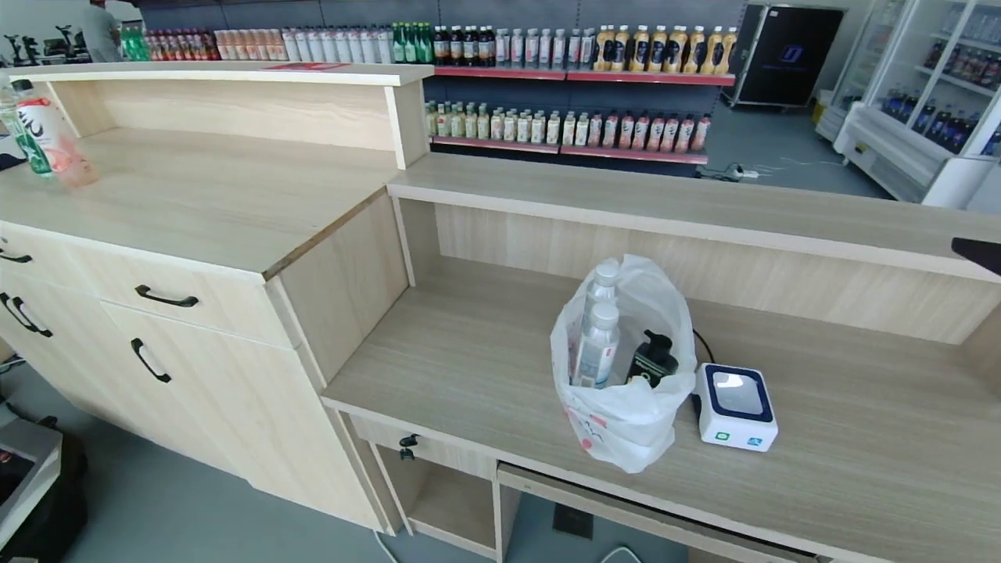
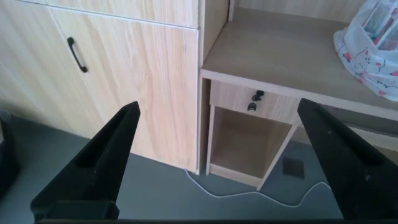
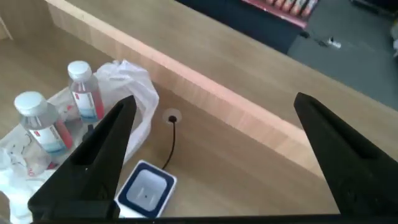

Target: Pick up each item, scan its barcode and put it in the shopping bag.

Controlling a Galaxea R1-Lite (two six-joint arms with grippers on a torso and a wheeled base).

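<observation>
A white plastic shopping bag stands on the lower counter. It holds two clear bottles with white caps and a black pump bottle. Just right of the bag lies the white barcode scanner with a blue-framed window. A bottle with a green and pink label stands upright far left on the higher counter. My right gripper hangs open and empty above the counter's back ledge, with the bag and scanner below it. My left gripper is open and empty, well above counter height by the cabinet.
A raised ledge runs behind the lower counter. The tall cabinet with black handles stands to the left. A small drawer with a key sits under the counter edge. Shelves of drinks line the back.
</observation>
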